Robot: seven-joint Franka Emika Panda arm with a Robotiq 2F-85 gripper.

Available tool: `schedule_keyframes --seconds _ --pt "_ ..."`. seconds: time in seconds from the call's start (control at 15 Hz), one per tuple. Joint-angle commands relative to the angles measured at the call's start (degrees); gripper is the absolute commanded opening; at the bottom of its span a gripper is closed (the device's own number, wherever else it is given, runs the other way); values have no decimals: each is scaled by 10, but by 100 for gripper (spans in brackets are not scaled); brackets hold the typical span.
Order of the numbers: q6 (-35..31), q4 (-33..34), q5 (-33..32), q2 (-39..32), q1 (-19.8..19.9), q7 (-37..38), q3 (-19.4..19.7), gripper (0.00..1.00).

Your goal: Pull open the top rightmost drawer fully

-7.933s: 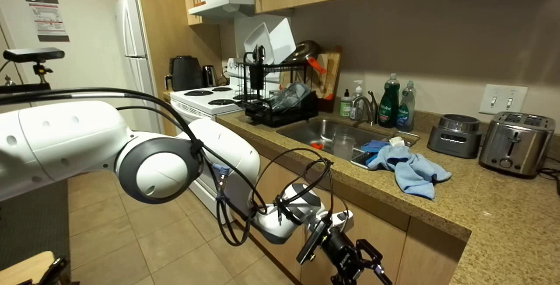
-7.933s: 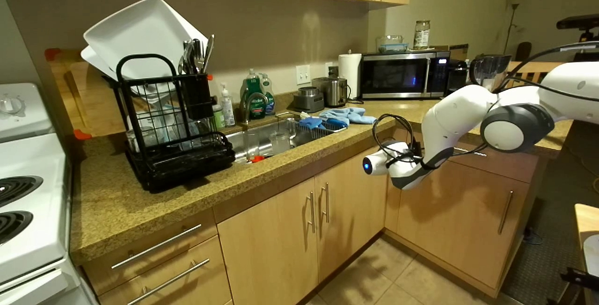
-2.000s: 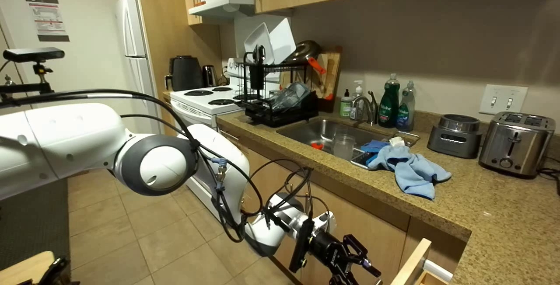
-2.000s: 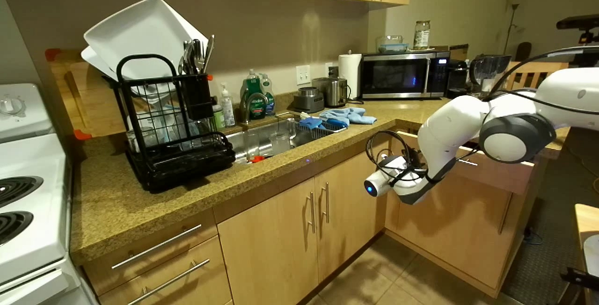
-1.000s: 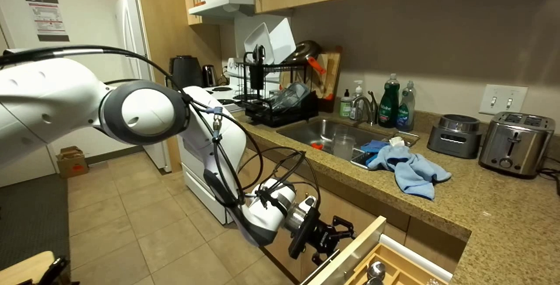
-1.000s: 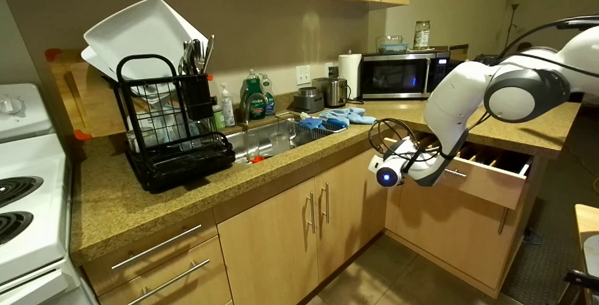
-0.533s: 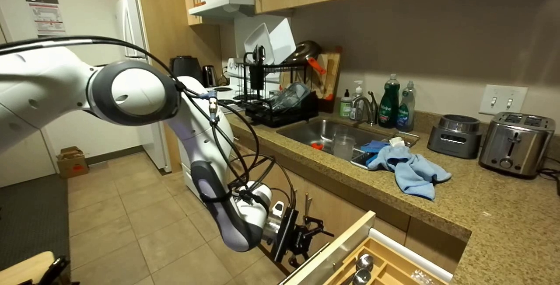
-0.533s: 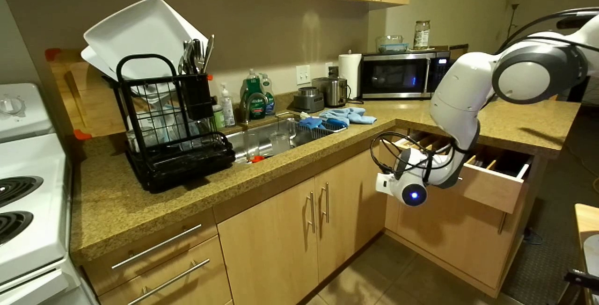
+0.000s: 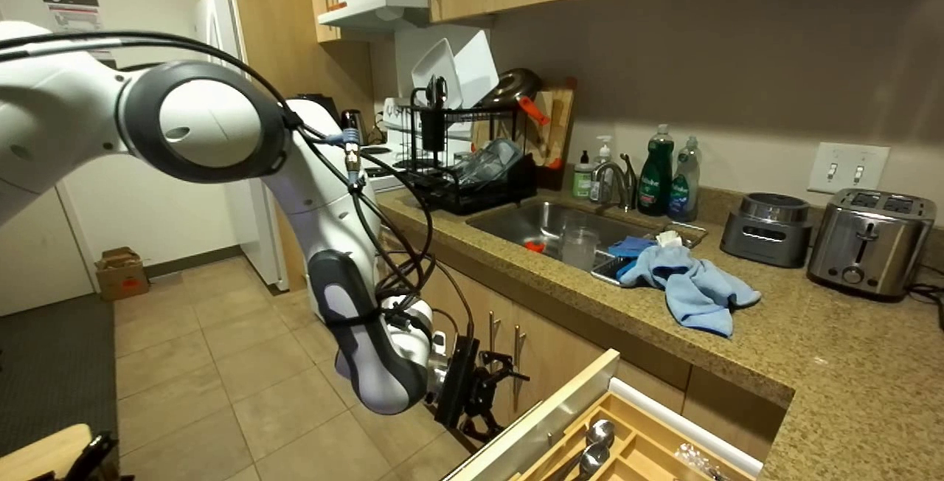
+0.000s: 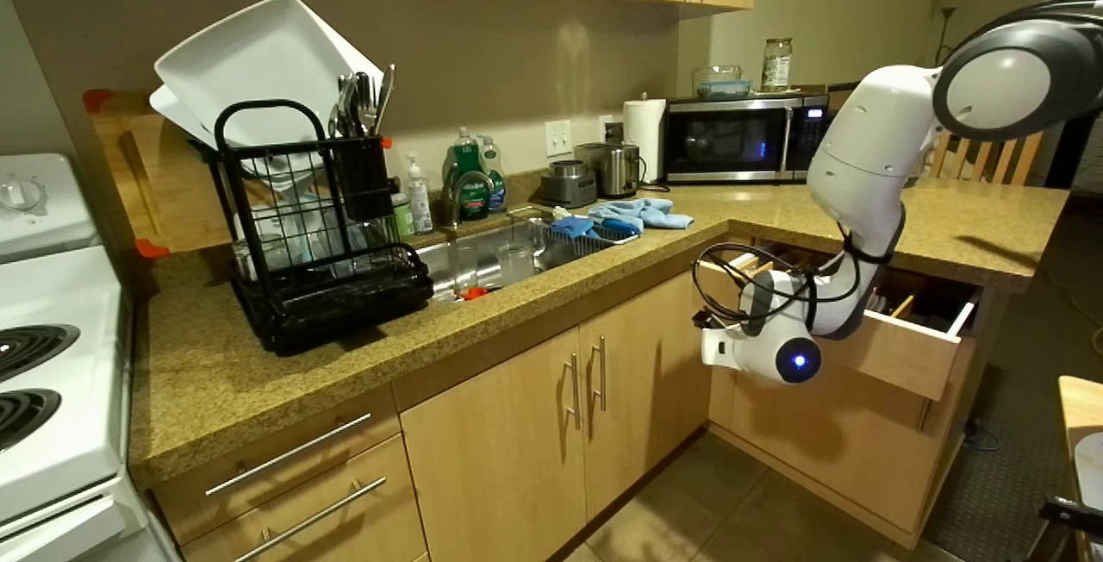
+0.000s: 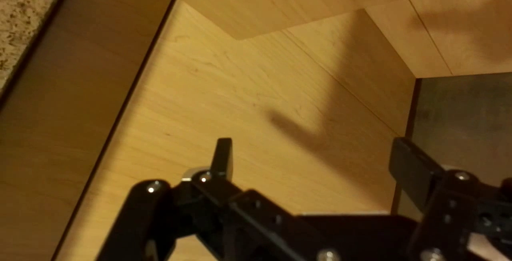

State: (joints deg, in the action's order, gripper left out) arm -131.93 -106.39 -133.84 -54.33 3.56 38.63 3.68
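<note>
Jutting well out beneath the worktop, beside its inner corner — the drawer.
The tool is spread wide, holding nothing. With a wooden tray and spoons aboard, the drawer should be weighty but smooth-running — best drawn by mid-front.

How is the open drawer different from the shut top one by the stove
The open drawer is pulled out; the shut drawer is pushed in. The open drawer shows its divided tray; the shut drawer's inside is hidden. In an exterior view, the arm hides part of the open drawer's front but none of the shut drawer's. Both have light wood fronts just below the counter.
</note>
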Motion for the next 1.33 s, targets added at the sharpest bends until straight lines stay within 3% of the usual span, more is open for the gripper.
schedule_keyframes --seconds 0.0,0.4,0.93,1.13,1.27 --pt "5 -54 -9 55 32 2 -43 100" --pt "-44 -81 69 115 58 0 -100 100" --pt "-154 -109 362 199 55 -53 -115 100" --pt "-184 -125 489 224 49 -109 -112 100" --pt "-184 -140 562 240 70 -144 -141 100"
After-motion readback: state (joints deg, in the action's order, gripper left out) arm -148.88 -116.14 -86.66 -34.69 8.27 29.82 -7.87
